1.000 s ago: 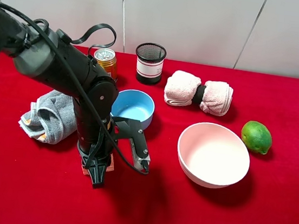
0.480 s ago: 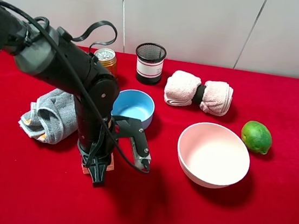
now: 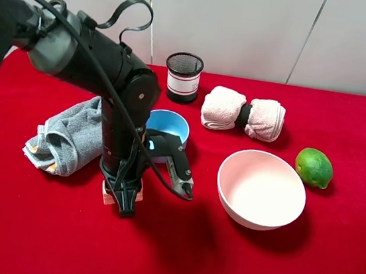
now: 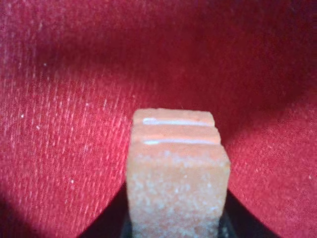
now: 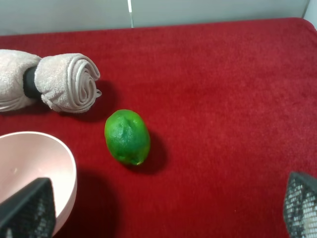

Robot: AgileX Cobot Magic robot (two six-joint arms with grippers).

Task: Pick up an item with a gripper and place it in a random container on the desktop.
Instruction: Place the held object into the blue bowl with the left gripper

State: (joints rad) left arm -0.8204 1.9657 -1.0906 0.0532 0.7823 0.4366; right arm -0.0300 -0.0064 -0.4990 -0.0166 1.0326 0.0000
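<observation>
Peach block (image 4: 176,163): clamped between the jaws of left gripper (image 3: 124,203), down at the red surface (image 3: 254,266), near the light-blue bowl (image 3: 171,125). Right gripper (image 5: 163,210): jaws spread wide, holding nothing, overlooking lime (image 5: 127,137).

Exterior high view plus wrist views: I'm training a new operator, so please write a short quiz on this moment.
1. True or false: the left gripper is shut on the small peach-pink rectangular block.
2. Which lies nearest the green lime? A black mesh cup; B large pale pink bowl; C gold can.
3. What colour cloth covers the desktop?
Key: 1 true; 2 B; 3 red.
</observation>
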